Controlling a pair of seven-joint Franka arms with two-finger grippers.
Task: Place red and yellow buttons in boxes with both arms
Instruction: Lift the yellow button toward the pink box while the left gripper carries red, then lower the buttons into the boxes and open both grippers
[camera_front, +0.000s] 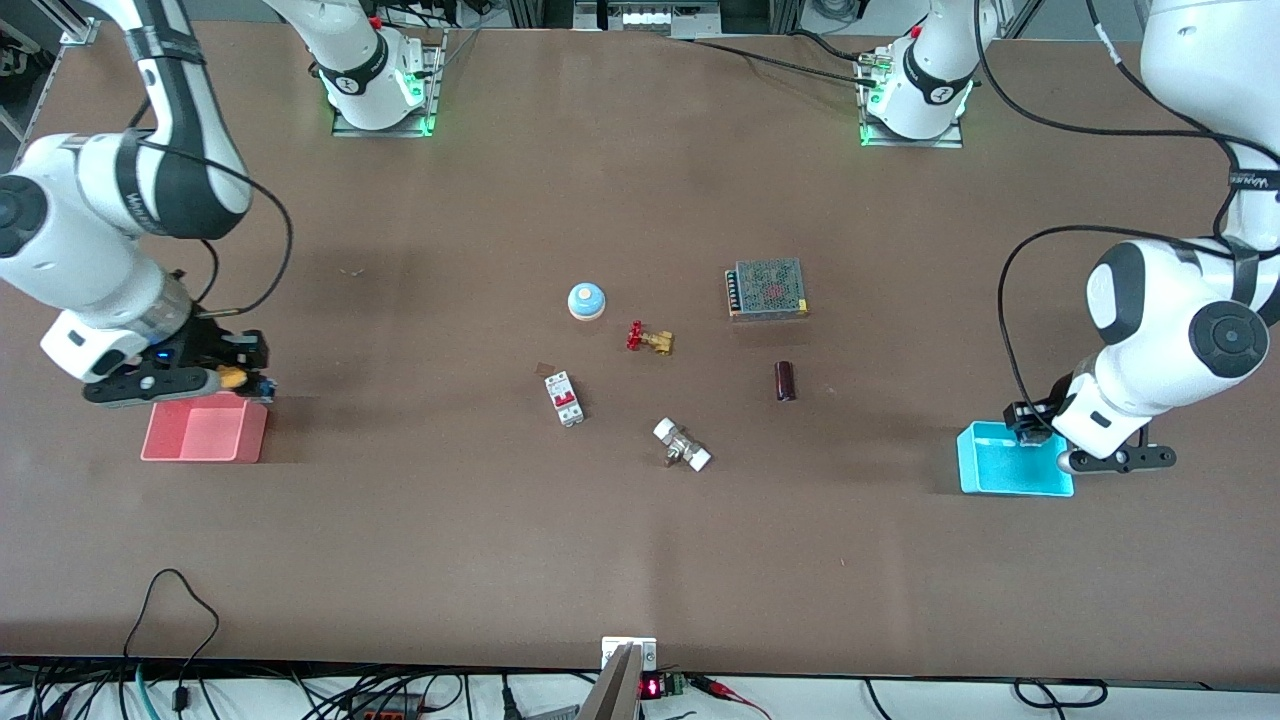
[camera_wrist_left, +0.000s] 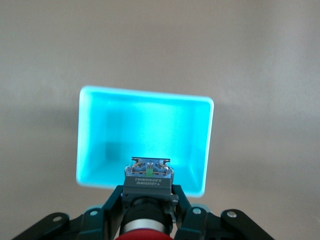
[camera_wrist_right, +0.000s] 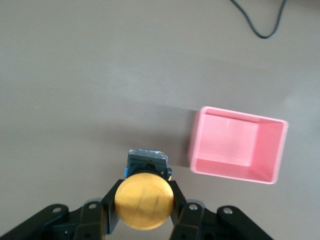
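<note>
Buttons both held aloft: right claw (camera_wrist_right: 145, 220) grips yellow button (camera_wrist_right: 144, 200) just short of pink box (camera_wrist_right: 239, 145), not over its opening; left claw (camera_wrist_left: 148, 220) grips red button (camera_wrist_left: 144, 232), poised over cyan box (camera_wrist_left: 145, 142).

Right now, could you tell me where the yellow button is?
The yellow button is held in the right gripper, up over the table at the pink box's edge, toward the right arm's end.
</note>
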